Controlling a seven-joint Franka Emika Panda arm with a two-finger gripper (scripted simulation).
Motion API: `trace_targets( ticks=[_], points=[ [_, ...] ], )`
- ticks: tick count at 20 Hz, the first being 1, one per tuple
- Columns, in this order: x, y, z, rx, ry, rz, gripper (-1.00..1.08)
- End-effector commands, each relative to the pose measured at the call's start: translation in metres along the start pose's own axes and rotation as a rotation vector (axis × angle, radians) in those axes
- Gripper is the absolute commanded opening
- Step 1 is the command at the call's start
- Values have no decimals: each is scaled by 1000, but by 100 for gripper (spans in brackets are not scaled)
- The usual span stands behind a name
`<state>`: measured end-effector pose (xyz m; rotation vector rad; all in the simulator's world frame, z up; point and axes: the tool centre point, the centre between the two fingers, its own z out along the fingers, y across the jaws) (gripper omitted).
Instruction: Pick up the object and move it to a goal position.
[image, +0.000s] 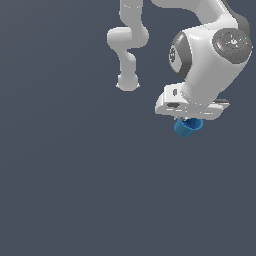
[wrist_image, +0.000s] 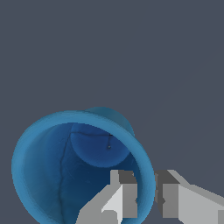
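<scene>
The blue cup (image: 187, 127) hangs just under my white gripper (image: 191, 119) in the upper right of the exterior view, tilted, with its open mouth turned toward the camera. In the wrist view the cup (wrist_image: 57, 175) fills the lower left of the frame and its hollow inside faces the camera. My gripper (wrist_image: 146, 197) is shut on the cup's rim: one finger (wrist_image: 124, 197) is inside the cup and the other finger (wrist_image: 170, 199) is outside the wall. No goal marker shows in either view.
The plain dark grey floor (image: 75, 190) lies all around. The arm's white links (image: 127, 42) and base rise at the top of the exterior view, behind the gripper.
</scene>
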<state>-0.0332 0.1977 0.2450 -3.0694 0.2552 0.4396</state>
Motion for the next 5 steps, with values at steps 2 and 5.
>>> trace_targets(
  ticks=[2,5],
  points=[
    [-3,-10,-7,1,1,2,-100],
    [-3,-12,-8,1,2,3,-100]
  ],
)
